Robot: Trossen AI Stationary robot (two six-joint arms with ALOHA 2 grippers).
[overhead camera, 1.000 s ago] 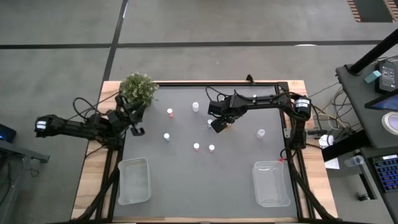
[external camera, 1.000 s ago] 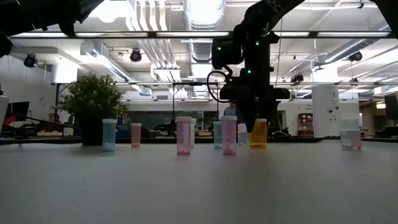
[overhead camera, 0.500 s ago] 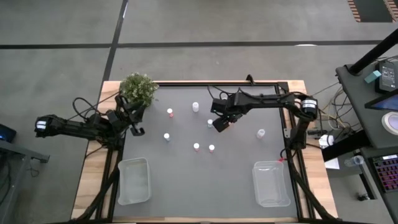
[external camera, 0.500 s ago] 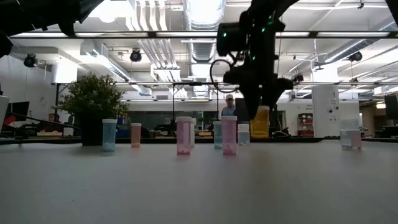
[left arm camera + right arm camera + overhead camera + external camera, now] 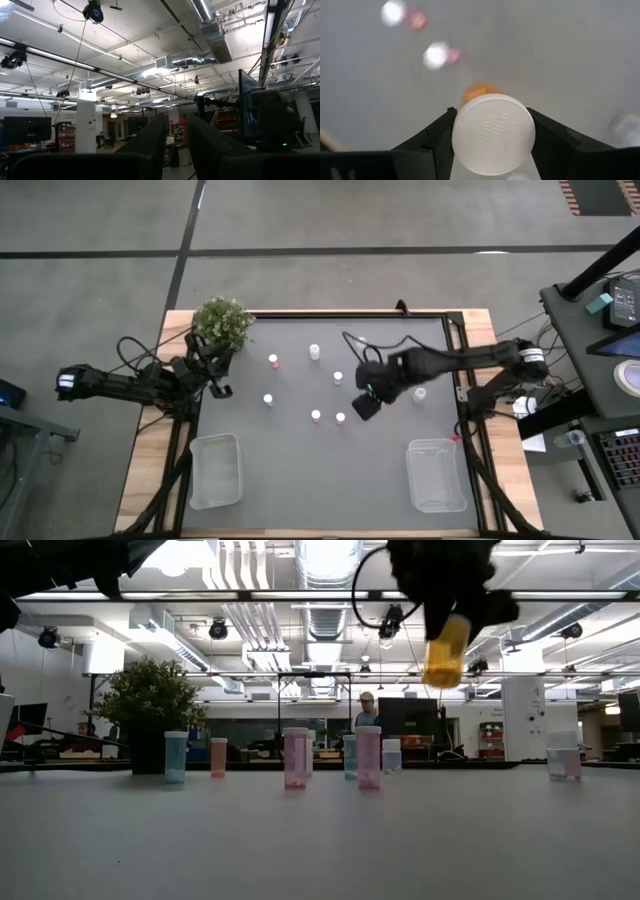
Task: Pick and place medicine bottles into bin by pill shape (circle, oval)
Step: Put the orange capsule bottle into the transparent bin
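My right gripper (image 5: 367,406) hangs high over the middle of the table, shut on an orange medicine bottle (image 5: 445,650) with a white cap (image 5: 493,134). Several small white-capped medicine bottles stand upright on the dark mat, among them one (image 5: 340,418) just beside the gripper, one (image 5: 316,416) to its left and a pale one (image 5: 419,394) to its right. My left gripper (image 5: 220,388) waits at the table's left edge beside a green potted plant (image 5: 222,323), with a narrow gap between its fingers (image 5: 150,142). My right gripper pinches the orange bottle at its capped top (image 5: 457,131), one finger (image 5: 437,134) on each side of the white cap. The fingers come from above, slanting down. The bottle hangs below them, tilted, its orange body (image 5: 444,658) lifted clear of the table.
Two clear plastic bins sit near the table's front edge, one at the left (image 5: 215,470) and one at the right (image 5: 436,474). Open mat lies between them. Beyond the table a person (image 5: 367,710) shows far off in the room.
My right gripper has risen and swung toward the table's near edge with the orange bottle. The bottle, which stood on the mat a second ago, is now lifted well clear and tipped.
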